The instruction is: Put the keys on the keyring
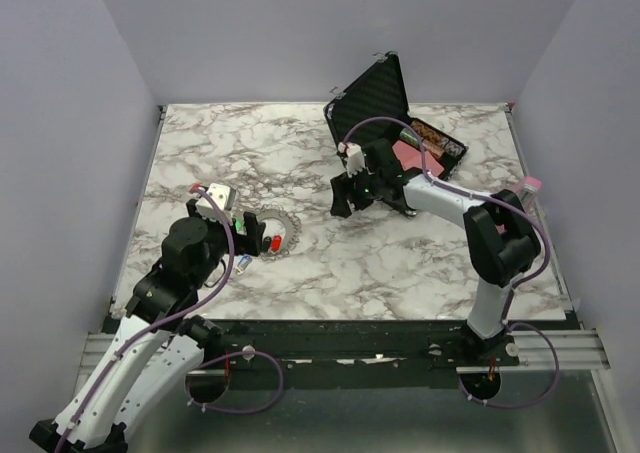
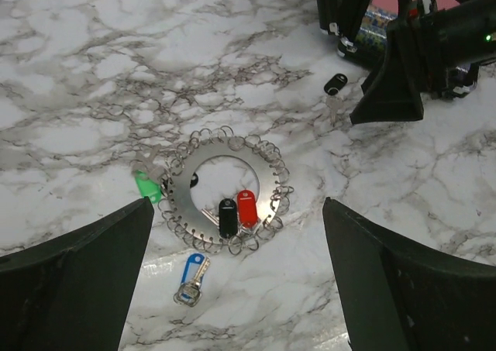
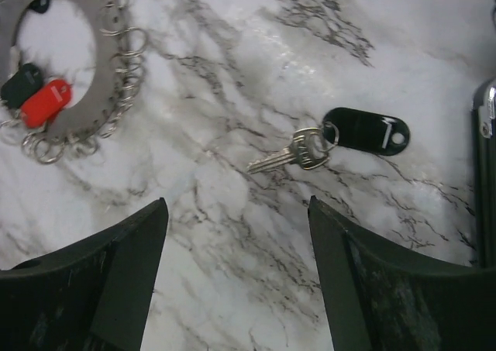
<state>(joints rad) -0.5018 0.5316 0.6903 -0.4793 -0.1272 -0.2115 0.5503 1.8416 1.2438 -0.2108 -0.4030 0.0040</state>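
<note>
The keyring (image 2: 186, 182) is a flat silver ring plate edged with many small wire loops; it lies on the marble (image 1: 283, 235). A black tag (image 2: 227, 216) and a red tag (image 2: 246, 207) hang on its near rim, and a green tag (image 2: 146, 185) sits at its left. A blue-tagged key (image 2: 191, 278) lies loose just below it. My left gripper (image 2: 238, 208) hovers open above the ring. A silver key with a black tag (image 3: 297, 153) lies apart, just ahead of my open right gripper (image 3: 237, 202), with nothing between the fingers. That key also shows in the left wrist view (image 2: 335, 86).
An open black hard case (image 1: 375, 95) with pink lining stands at the back right, and its edge (image 3: 484, 173) shows close to the right of my right gripper. Purple-grey walls enclose the marble table (image 1: 420, 263) on three sides.
</note>
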